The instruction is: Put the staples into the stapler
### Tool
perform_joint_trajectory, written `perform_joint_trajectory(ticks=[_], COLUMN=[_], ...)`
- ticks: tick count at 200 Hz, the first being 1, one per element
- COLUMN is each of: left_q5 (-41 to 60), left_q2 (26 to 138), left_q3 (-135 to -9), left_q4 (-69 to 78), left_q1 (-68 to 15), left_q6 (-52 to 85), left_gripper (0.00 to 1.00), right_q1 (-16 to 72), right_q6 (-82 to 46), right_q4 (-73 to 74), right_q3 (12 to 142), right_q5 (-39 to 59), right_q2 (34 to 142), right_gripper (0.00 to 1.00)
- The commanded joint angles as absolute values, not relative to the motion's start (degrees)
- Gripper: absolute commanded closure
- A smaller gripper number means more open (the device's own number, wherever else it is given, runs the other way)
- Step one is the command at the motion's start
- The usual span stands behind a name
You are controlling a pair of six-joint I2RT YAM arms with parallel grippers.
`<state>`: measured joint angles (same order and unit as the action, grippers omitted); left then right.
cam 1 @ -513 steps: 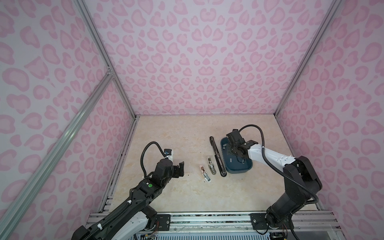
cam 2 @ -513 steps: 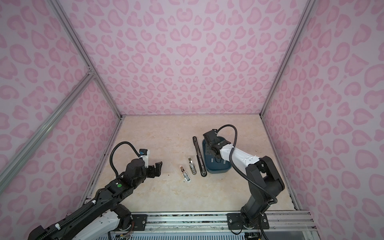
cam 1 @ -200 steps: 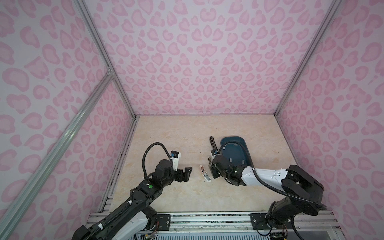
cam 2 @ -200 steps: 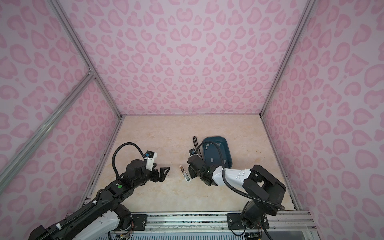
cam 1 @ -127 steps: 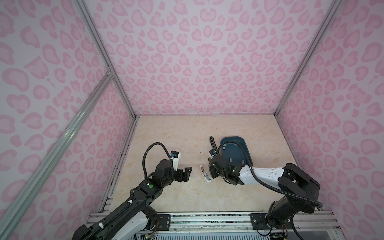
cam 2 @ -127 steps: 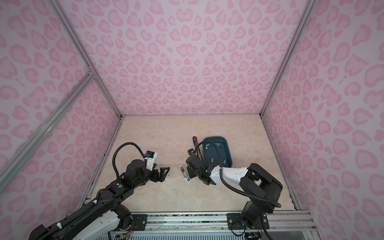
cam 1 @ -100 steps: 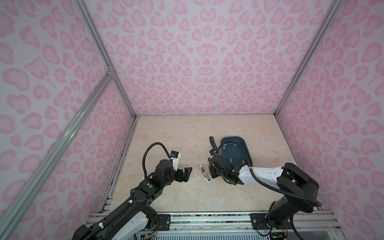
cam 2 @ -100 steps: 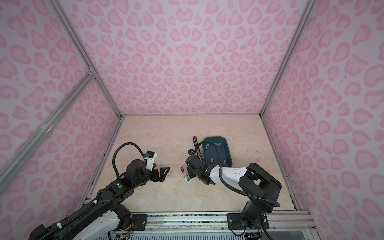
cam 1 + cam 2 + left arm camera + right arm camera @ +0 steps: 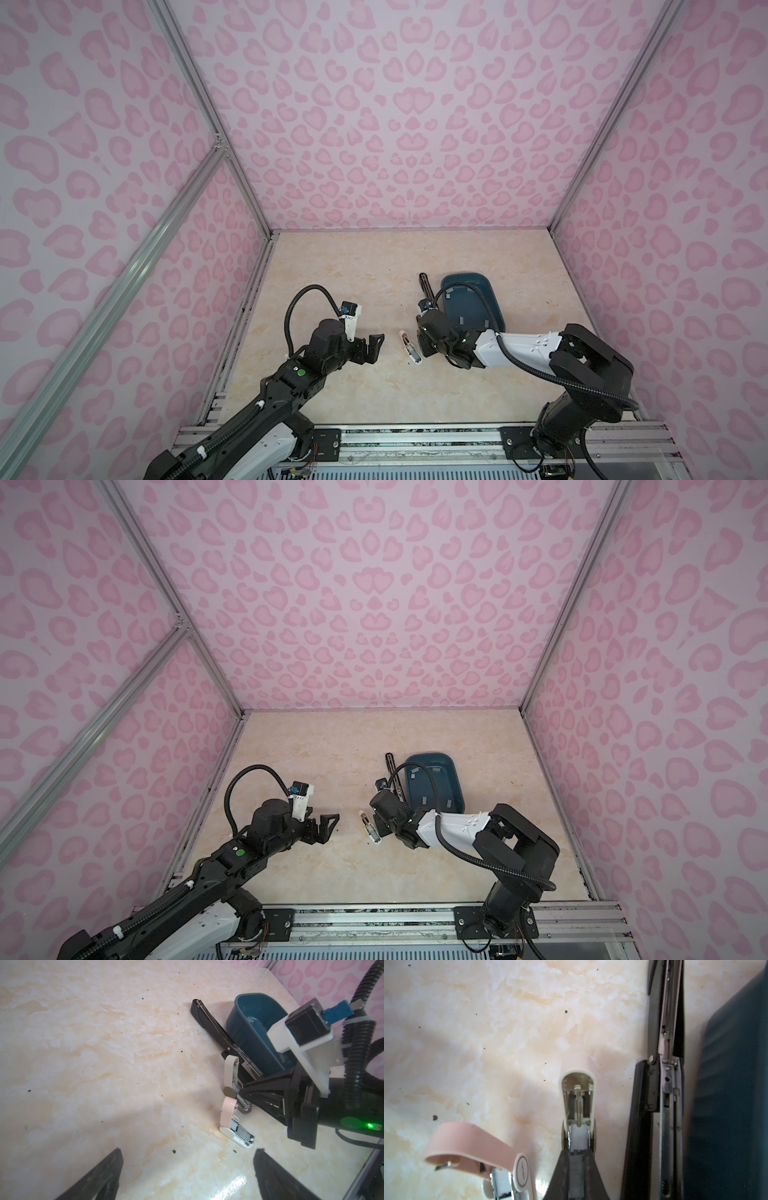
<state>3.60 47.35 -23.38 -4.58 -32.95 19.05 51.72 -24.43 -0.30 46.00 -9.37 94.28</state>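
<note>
Two arms low over the beige surface (image 9: 332, 875)
The left tool (image 9: 330, 827) is spread wide, apart from a pink-and-white stapler (image 9: 369, 825); the right tool (image 9: 381, 827) is just beside it, jaws hidden; behind lie a long black stapler (image 9: 392, 769) and a blue tray (image 9: 451, 779) holding grey staples (image 9: 449, 803)

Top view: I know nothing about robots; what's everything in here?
table: one, beige marble, in the middle.
walls: three, pink-patterned, around the table.
bin: one, dark blue, right of centre.
black stapler: one, black, opened flat beside the bin.
pink stapler: one, pink-white, open, near centre.
cream stapler: one, cream, open, at the right gripper's tips.
staples: about four grey strips in the bin; apparently one more in the right gripper.
left gripper: one, black, open, empty, left of the pink stapler.
right gripper: one, black, shut on a grey strip.
</note>
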Motion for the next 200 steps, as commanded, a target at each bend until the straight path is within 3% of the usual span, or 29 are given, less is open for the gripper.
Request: perform_joint_trajectory(ticks=[1, 200], left_q5=[3.3, 3.5], left_q2=[47.0, 47.1], left_q3=[-23.5, -23.4], left_q4=[-2.6, -2.6], left_q1=[-32.9, -32.9], left_q6=[19.1, 19.1], left_gripper=[0.01, 0.01], right_q1=[51.7, 51.8], right_q6=[-24.7, -25.8], right_q4=[-0.9, -2.4], right_q3=[46.3, 46.5], right_q5=[-10.4, -13.3], right_q2=[94.8, 95.4], right_gripper=[0.89, 0.9])
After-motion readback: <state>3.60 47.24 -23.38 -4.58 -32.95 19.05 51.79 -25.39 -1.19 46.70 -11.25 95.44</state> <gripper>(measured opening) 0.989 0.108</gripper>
